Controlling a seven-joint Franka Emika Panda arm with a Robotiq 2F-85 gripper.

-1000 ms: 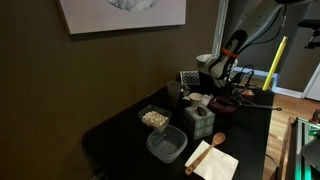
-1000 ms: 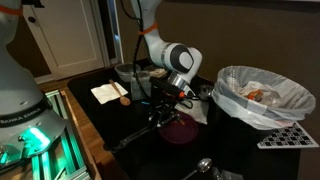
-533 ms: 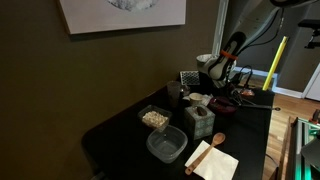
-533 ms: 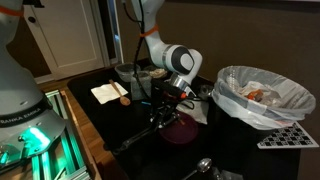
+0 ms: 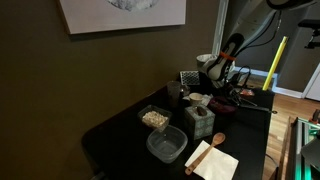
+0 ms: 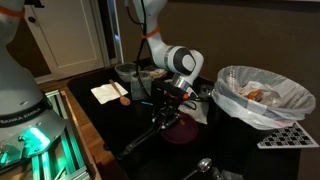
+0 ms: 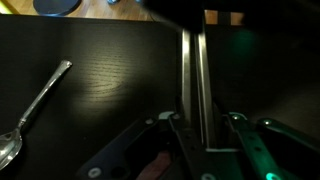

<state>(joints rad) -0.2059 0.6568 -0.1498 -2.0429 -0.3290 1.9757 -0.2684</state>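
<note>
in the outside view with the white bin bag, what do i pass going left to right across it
white robot base → napkin → gripper → bin bag

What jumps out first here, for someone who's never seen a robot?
The robot's fingers grip a long dark utensil slanting by a maroon bowl on the black table. Beside them stands a white-lined bin of scraps; in the wrist view a metal spoon lies on the table.

The only legible lettering, "FRANKA EMIKA", is on the white robot base (image 6: pixel 20 112).
</note>
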